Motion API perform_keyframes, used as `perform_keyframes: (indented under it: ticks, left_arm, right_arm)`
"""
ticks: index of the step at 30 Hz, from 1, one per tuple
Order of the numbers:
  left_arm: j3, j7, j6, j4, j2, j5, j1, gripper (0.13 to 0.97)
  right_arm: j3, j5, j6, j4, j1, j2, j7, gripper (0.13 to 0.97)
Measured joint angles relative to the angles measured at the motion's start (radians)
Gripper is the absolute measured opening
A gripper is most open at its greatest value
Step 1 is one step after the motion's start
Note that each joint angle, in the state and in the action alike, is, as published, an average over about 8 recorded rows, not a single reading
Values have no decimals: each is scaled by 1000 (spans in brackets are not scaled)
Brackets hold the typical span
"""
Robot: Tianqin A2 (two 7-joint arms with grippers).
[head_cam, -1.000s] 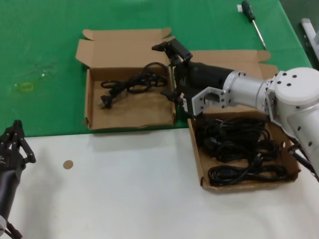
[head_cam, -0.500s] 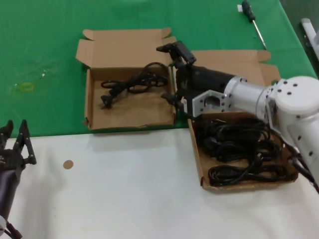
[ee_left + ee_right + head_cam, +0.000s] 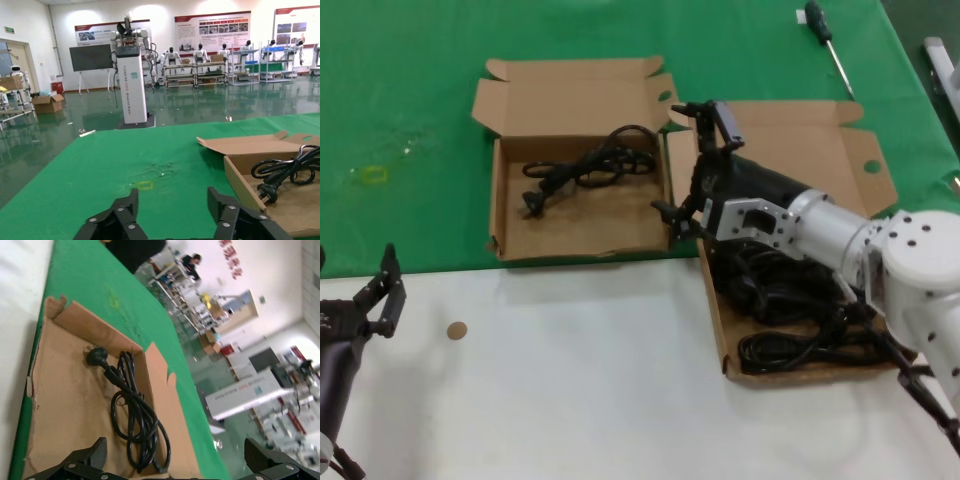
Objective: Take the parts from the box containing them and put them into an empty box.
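Cable bundle (image 3: 588, 167) in smaller box (image 3: 582, 236), right hand (image 3: 692, 160) open beside it, left hand (image 3: 380, 300) open

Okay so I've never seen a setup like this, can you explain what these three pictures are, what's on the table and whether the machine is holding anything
This is a two-armed robot at a table. One picture looks down from its head; the other two come from cameras on its wrists. On the green cloth, the smaller box holds one black cable. The larger box beside it holds several cable bundles. The right gripper is over the gap between the boxes, jaws open and holding nothing. The left gripper waits over the white part of the table, also open and empty. A screwdriver lies at the far edge.
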Motion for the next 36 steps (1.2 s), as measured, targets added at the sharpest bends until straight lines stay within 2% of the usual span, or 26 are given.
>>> perform_keyframes:
  ticks: [17, 21, 29, 36]
  left_arm:
    - [0, 0, 0, 0, 0, 0, 0, 771]
    - [0, 0, 0, 0, 0, 0, 0, 771]
    - [0, 0, 0, 0, 0, 0, 0, 903]
    - [0, 0, 0, 0, 0, 0, 0, 947]
  right_arm:
    - [64, 48, 155, 178, -202, 10, 279, 966]
    - [79, 59, 192, 221, -250, 12, 345, 966]
    - [109, 82, 266, 305, -346, 17, 477, 966]
    - [135, 102, 329, 378, -430, 21, 591, 966]
